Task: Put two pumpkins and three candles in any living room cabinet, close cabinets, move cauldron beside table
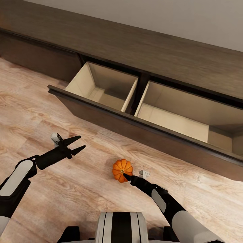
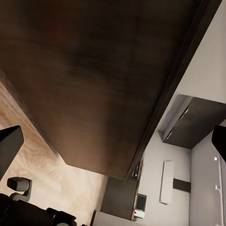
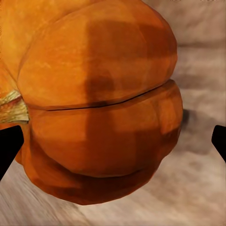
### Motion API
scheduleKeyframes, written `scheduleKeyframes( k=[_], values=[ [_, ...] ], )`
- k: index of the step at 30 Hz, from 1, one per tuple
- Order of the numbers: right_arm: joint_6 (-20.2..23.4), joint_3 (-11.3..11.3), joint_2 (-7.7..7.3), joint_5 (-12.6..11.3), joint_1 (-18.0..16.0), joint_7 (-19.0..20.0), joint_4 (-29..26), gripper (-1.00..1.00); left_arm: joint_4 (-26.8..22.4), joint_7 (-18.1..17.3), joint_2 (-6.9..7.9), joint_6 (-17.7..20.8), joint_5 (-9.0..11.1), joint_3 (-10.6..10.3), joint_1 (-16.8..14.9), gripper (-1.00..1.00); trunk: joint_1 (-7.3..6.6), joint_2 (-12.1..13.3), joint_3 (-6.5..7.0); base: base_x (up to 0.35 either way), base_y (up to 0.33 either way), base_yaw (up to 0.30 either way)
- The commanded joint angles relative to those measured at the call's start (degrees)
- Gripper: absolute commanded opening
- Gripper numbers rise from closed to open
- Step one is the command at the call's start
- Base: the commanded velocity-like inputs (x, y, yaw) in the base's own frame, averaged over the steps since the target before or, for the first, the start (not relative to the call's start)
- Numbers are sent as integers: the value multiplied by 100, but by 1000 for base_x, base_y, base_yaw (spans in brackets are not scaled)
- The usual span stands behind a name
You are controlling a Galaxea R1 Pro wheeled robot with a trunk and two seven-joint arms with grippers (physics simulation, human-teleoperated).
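An orange ribbed pumpkin (image 1: 122, 169) sits on the wood floor in front of the cabinet (image 1: 135, 47). My right gripper (image 1: 125, 175) is at its near side, open, one fingertip (image 3: 8, 147) beside the pumpkin (image 3: 99, 94) and a gap on the other side. My left gripper (image 1: 82, 141) hovers open and empty over the floor to the left, facing the dark cabinet face (image 2: 94, 70). The cabinet's wide drawer (image 1: 101, 108) is pulled out, and the two tan compartments I can see hold nothing.
The pulled-out drawer front juts over the wood floor (image 1: 50, 108) just beyond the pumpkin. A pale wall (image 1: 175, 17) rises behind the cabinet. The left wrist view catches a distant grey cupboard (image 2: 193, 122) on a wall.
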Motion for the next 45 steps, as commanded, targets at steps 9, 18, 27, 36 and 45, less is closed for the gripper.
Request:
scheduleKeyframes(
  k=[9,18,27,36,45],
  values=[
    [2,-3,-11,89,2,-488,3,100,-1,1,-4,0,0,-4,0,100,1,0,-1,0,0,27],
    [2,-3,-11,90,2,-486,-5,100,-1,1,-6,0,0,-5,0,100,1,0,-1,0,0,98],
    [2,-3,-5,363,2,-487,-74,100,-1,1,-6,0,0,-5,0,100,1,0,-10,0,0,80],
    [-4,-28,-18,370,-43,-23,-107,100,10,-8,-33,-9,-9,36,36,100,0,1,-10,0,0,3],
    [2,-17,8,372,-68,-129,-91,100,8,-8,-32,-9,-10,39,36,100,0,1,-10,0,0,0]
  ],
)
